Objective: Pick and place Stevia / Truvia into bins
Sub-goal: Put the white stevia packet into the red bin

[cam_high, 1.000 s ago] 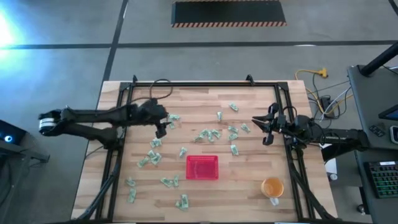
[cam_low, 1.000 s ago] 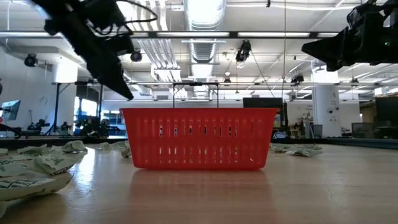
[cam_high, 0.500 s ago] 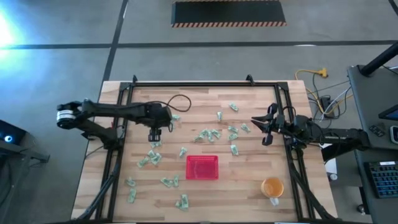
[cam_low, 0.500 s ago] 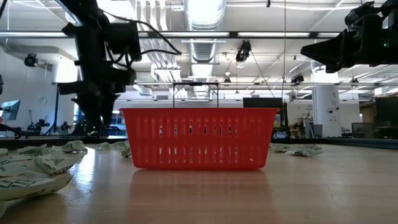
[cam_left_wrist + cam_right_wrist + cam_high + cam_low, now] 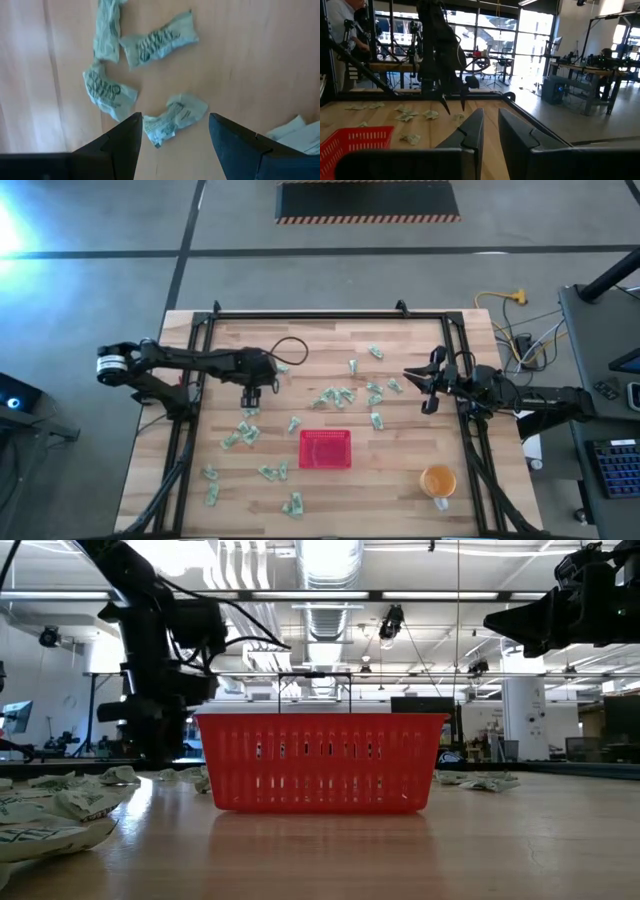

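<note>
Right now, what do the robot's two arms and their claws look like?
Both are dark, slender jointed arms. The left arm has a white-and-silver ring at its outer joint and a thin black cable looping above its wrist. The left claw has two black, wedge-shaped fingers tapering to points. The right claw has matching black angular fingers.

The left gripper [image 5: 251,397] hangs over the left part of the desk [image 5: 400,480], its fingers [image 5: 120,145] spread with bare wood between them save one sachet [image 5: 175,117]; more sachets [image 5: 155,44] lie just beyond. The red tray [image 5: 325,448] stands alone near the desk's middle, with open wood on every side of it. The orange cup [image 5: 438,480] occupies the near right corner. The right gripper [image 5: 428,388] waits raised at the right edge, fingers close together, clear of the sachet cluster [image 5: 335,396] at centre.
</note>
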Robot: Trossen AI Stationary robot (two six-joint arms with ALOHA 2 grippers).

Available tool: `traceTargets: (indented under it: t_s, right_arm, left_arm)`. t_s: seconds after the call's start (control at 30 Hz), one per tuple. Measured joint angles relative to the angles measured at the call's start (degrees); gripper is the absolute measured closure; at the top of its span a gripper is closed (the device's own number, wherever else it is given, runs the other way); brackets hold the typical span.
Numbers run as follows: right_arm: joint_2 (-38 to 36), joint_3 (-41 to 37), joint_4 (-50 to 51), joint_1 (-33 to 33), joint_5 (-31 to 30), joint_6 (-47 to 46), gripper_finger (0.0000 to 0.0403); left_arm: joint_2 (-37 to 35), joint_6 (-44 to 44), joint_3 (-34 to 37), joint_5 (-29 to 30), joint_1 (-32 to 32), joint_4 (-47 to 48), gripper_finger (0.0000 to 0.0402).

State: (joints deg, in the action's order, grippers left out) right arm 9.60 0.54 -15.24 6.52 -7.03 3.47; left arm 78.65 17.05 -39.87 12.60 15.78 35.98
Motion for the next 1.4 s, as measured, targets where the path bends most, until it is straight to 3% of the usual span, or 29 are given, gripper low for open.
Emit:
traceTargets:
  t_s: [0.5,0.93,1.13,1.4]
  right_arm:
    - [0.0,0.0,0.0,0.0,0.0,0.2,0.0355]
    - [0.0,0.0,0.0,0.0,0.0,0.2,0.0355]
    - [0.0,0.0,0.0,0.0,0.0,0.2,0.0355]
    - [0.0,0.0,0.0,0.0,-0.1,0.2,0.0355]
  left_arm:
    - [0.5,-1.7,3.9,-0.3,0.4,-4.3,0.0197]
    - [0.5,-1.8,3.9,-2.0,0.4,-4.4,0.0365]
    - [0.4,-6.5,1.3,-2.4,0.2,-4.1,0.0397]
    - [0.1,-11.0,-5.1,-15.9,-1.2,-5.1,0.0394]
